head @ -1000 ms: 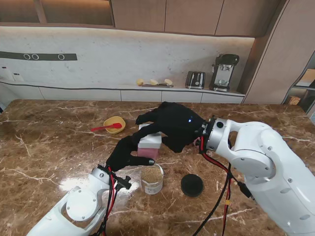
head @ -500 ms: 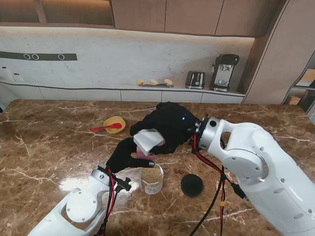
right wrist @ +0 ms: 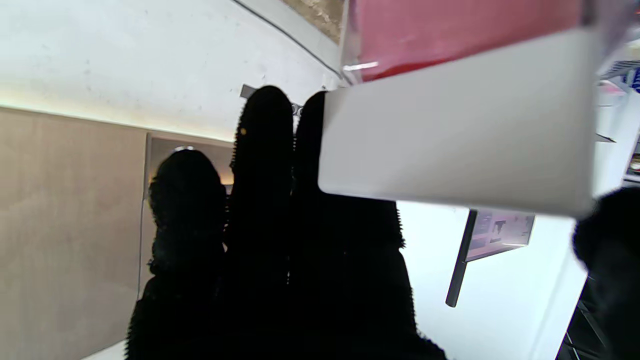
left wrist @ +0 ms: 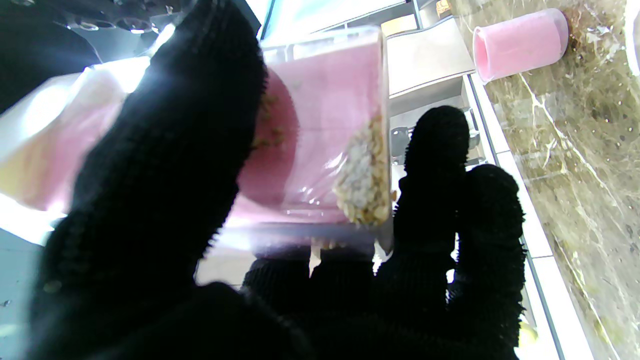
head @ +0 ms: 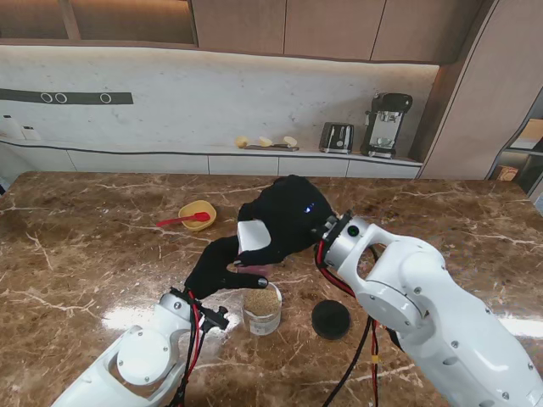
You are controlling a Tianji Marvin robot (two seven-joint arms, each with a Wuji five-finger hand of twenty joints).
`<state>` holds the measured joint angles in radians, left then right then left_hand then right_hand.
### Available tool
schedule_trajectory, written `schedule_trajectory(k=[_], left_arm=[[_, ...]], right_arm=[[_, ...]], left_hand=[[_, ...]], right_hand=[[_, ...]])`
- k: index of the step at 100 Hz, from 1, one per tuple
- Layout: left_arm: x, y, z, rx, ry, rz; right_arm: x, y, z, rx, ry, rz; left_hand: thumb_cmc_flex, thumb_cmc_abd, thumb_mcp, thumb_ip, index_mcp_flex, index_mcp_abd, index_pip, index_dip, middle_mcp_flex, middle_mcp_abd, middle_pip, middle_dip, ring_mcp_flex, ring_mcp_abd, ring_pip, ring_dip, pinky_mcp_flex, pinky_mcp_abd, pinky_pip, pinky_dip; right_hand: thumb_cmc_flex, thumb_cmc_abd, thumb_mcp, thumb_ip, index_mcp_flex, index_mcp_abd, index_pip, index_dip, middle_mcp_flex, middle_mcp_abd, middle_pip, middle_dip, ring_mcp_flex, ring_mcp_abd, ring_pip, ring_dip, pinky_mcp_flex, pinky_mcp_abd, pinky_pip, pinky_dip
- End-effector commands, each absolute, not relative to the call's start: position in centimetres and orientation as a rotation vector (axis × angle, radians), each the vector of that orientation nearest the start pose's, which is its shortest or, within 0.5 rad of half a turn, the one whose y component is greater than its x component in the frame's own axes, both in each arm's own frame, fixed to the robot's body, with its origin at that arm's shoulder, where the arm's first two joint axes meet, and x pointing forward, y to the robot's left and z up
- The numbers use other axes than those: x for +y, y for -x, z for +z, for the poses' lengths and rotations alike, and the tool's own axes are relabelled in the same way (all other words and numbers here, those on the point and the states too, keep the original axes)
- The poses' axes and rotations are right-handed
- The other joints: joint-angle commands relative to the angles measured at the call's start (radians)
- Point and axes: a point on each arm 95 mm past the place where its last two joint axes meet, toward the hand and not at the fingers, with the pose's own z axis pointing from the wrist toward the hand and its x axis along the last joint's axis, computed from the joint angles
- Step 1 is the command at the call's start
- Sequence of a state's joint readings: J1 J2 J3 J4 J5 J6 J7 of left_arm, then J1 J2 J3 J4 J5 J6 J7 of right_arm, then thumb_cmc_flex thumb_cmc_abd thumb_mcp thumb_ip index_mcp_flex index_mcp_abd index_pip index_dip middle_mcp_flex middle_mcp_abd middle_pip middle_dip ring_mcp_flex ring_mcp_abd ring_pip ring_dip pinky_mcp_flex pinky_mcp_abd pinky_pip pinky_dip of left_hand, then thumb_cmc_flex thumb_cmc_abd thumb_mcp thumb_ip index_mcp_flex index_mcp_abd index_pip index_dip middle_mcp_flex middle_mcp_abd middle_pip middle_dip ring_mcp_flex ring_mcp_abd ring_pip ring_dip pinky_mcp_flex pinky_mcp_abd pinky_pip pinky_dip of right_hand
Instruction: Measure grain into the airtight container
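Both my hands on pink grain box (head: 252, 237), tilted above glass jar (head: 262, 309) near surface's near edge: right hand (head: 288, 216) grips white end, left hand (head: 222, 264) cradles underneath. Black lid (head: 330, 319) beside jar.

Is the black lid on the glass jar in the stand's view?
No, the black lid lies on the table to the right of the jar, whose top is open with grain showing.

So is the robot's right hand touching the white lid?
Touching. In the right wrist view, the right hand has fingers pressed against the white lid.
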<state>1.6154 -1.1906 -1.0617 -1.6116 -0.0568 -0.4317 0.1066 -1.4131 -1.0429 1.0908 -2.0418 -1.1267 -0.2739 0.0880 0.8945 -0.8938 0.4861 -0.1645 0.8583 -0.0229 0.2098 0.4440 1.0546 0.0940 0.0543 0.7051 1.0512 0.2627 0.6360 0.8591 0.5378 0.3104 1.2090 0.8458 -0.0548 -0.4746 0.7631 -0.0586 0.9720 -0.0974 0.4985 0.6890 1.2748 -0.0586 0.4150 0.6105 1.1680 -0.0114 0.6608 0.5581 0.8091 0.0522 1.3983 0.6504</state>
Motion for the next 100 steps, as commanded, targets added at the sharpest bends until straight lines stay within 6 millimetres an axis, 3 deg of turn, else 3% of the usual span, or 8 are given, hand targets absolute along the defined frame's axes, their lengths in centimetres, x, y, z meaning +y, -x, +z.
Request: schedule_trajectory(k=[1, 20, 36, 46, 57, 71, 84, 100], left_arm=[[-8.8, -35.6, -31.5, 0.702, 1.91, -2.67], [-8.8, -35.6, -31.5, 0.689, 1.916, -2.671], [-8.7, -35.6, -31.5, 0.689, 1.916, -2.668], [-8.7, -35.6, -31.4, 0.689, 1.916, -2.668], [-8.7, -35.6, -31.4, 0.695, 1.914, -2.668], [-8.6, -35.7, -31.4, 0.699, 1.912, -2.669], [-8.6, -35.7, -31.3, 0.703, 1.911, -2.669], [-8.7, -35.8, -31.4, 0.702, 1.909, -2.672]], right_arm=[[11.7, -35.8, -16.1, 1.679, -0.424, 1.82], [11.9, -35.7, -16.1, 1.635, -0.455, 1.836], [11.5, -35.3, -15.5, 1.619, -0.514, 1.868], [11.1, -35.1, -14.9, 1.631, -0.554, 1.882], [10.6, -34.9, -14.3, 1.677, -0.6, 1.913], [10.0, -35.0, -13.7, 1.751, -0.646, 1.933], [9.8, -35.2, -13.9, 1.809, -0.672, 1.923], [10.4, -35.6, -15.1, 1.762, -0.657, 1.885]], left_hand=[[0.192, 0.368, 0.2, 0.037, 0.112, -0.128, 0.686, -0.006, 0.124, -0.061, 0.166, 0.068, 0.013, -0.058, 0.019, 0.002, 0.006, -0.046, 0.011, -0.007], [0.192, 0.368, 0.201, 0.036, 0.11, -0.125, 0.684, -0.008, 0.123, -0.06, 0.166, 0.067, 0.014, -0.059, 0.02, 0.002, 0.007, -0.046, 0.012, -0.007], [0.191, 0.369, 0.201, 0.035, 0.108, -0.125, 0.683, -0.011, 0.123, -0.06, 0.165, 0.067, 0.014, -0.06, 0.019, 0.002, 0.008, -0.046, 0.012, -0.008], [0.191, 0.369, 0.2, 0.035, 0.108, -0.127, 0.683, -0.011, 0.123, -0.063, 0.165, 0.067, 0.014, -0.062, 0.019, 0.001, 0.008, -0.046, 0.012, -0.008], [0.19, 0.37, 0.199, 0.035, 0.106, -0.128, 0.683, -0.011, 0.123, -0.062, 0.165, 0.066, 0.015, -0.062, 0.019, 0.001, 0.009, -0.046, 0.012, -0.008], [0.19, 0.37, 0.199, 0.035, 0.106, -0.128, 0.684, -0.011, 0.122, -0.064, 0.164, 0.067, 0.014, -0.061, 0.018, 0.001, 0.009, -0.046, 0.012, -0.008], [0.191, 0.371, 0.199, 0.035, 0.106, -0.129, 0.684, -0.011, 0.121, -0.063, 0.164, 0.067, 0.014, -0.062, 0.018, 0.001, 0.008, -0.047, 0.012, -0.008], [0.192, 0.37, 0.199, 0.036, 0.107, -0.126, 0.685, -0.012, 0.121, -0.06, 0.164, 0.067, 0.012, -0.06, 0.017, 0.001, 0.005, -0.047, 0.011, -0.008]], right_hand=[[0.016, 0.033, 0.045, 0.051, 0.091, -0.039, 0.09, -0.001, 0.091, -0.017, 0.063, -0.005, 0.054, 0.001, 0.021, 0.016, 0.036, 0.007, 0.063, -0.022], [0.005, 0.067, 0.023, 0.047, 0.02, -0.027, 0.034, -0.062, 0.028, -0.014, 0.008, -0.039, 0.003, 0.0, -0.05, -0.015, -0.012, 0.004, 0.023, -0.075], [-0.039, 0.116, 0.007, 0.042, -0.271, 0.005, -0.178, -0.156, -0.291, -0.005, -0.172, -0.132, -0.224, 0.009, -0.277, -0.077, -0.194, 0.019, -0.192, -0.11], [-0.043, 0.107, 0.002, 0.033, -0.426, 0.027, -0.268, -0.174, -0.485, -0.014, -0.239, -0.186, -0.366, 0.008, -0.388, -0.123, -0.279, 0.022, -0.304, -0.092], [-0.019, 0.056, 0.007, 0.017, -0.513, 0.049, -0.318, -0.173, -0.627, -0.022, -0.28, -0.23, -0.491, -0.017, -0.463, -0.17, -0.357, 0.022, -0.41, -0.069], [0.027, -0.04, 0.02, -0.006, -0.545, 0.068, -0.337, -0.166, -0.675, -0.017, -0.283, -0.25, -0.54, -0.011, -0.491, -0.201, -0.394, 0.032, -0.491, -0.054], [0.113, -0.155, 0.013, -0.032, -0.515, 0.094, -0.301, -0.141, -0.646, 0.001, -0.255, -0.245, -0.514, -0.003, -0.476, -0.205, -0.379, 0.04, -0.509, -0.035], [0.163, -0.153, -0.012, -0.033, -0.462, 0.095, -0.155, -0.006, -0.536, 0.0, -0.127, -0.129, -0.348, -0.02, -0.352, -0.116, -0.252, 0.013, -0.412, 0.006]])
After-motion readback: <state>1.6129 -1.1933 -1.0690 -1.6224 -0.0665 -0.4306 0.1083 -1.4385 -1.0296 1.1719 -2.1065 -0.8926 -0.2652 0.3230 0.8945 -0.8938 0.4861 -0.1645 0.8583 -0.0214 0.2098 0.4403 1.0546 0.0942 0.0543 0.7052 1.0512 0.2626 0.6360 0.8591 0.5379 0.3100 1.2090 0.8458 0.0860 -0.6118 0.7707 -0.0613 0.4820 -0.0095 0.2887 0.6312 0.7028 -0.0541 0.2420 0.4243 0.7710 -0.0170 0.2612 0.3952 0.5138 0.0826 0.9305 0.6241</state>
